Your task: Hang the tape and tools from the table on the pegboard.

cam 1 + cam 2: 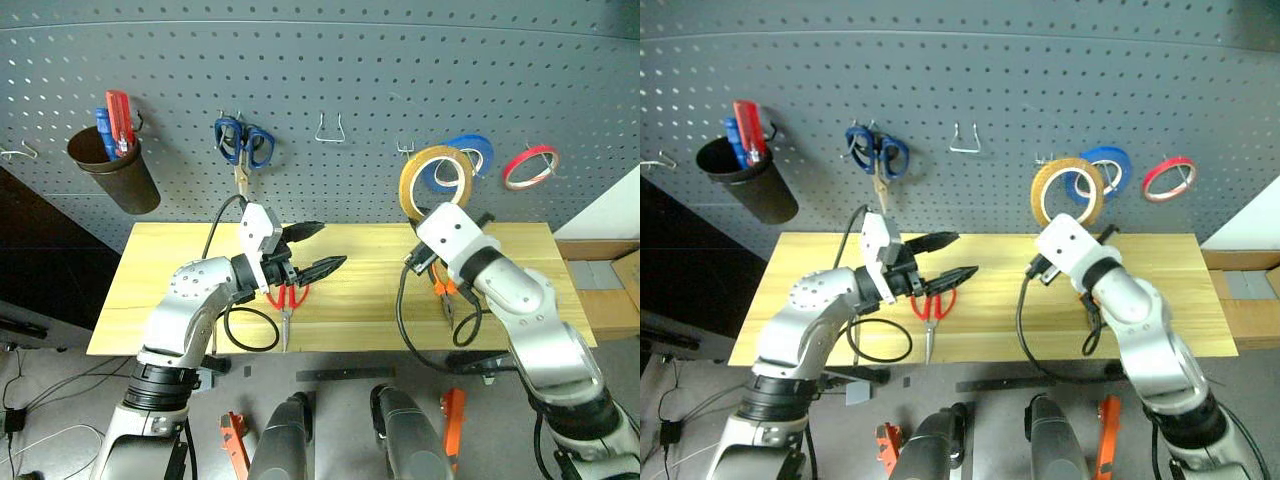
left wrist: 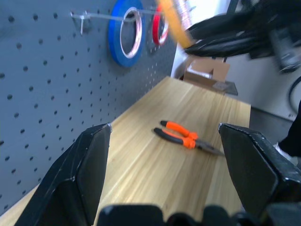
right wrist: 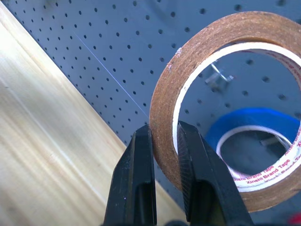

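Right gripper (image 3: 164, 155): fingers pinched on the rim of the tape, one outside the ring and one inside its hole; raised above the table's right half, in front of the pegboard.
Tape (image 1: 437, 182): yellow ring held upright and off the table, close before the pegboard (image 1: 330, 70); in the head views it overlaps the blue tape (image 1: 470, 158) hanging on its hook, just right of it; whether it touches a hook, I cannot tell.
Red tape (image 1: 530, 166): hanging on the pegboard, further right.
Left gripper (image 1: 313, 249): fingers spread wide with nothing between them; above the table's middle, pointing right (toward the other arm).
Red scissors (image 1: 931, 313): flat on the table (image 1: 180, 270) near its front edge, about mid-length, just below the left gripper; blades point to the front edge.
Pliers (image 2: 185, 139): flat on the table's right half, near the front edge, partly behind the right arm in the head views.
Blue scissors (image 1: 243, 145): hanging on the pegboard, above the left gripper.
Cup (image 1: 115, 168): dark, hung at the pegboard's left side, with blue and red items standing in it.
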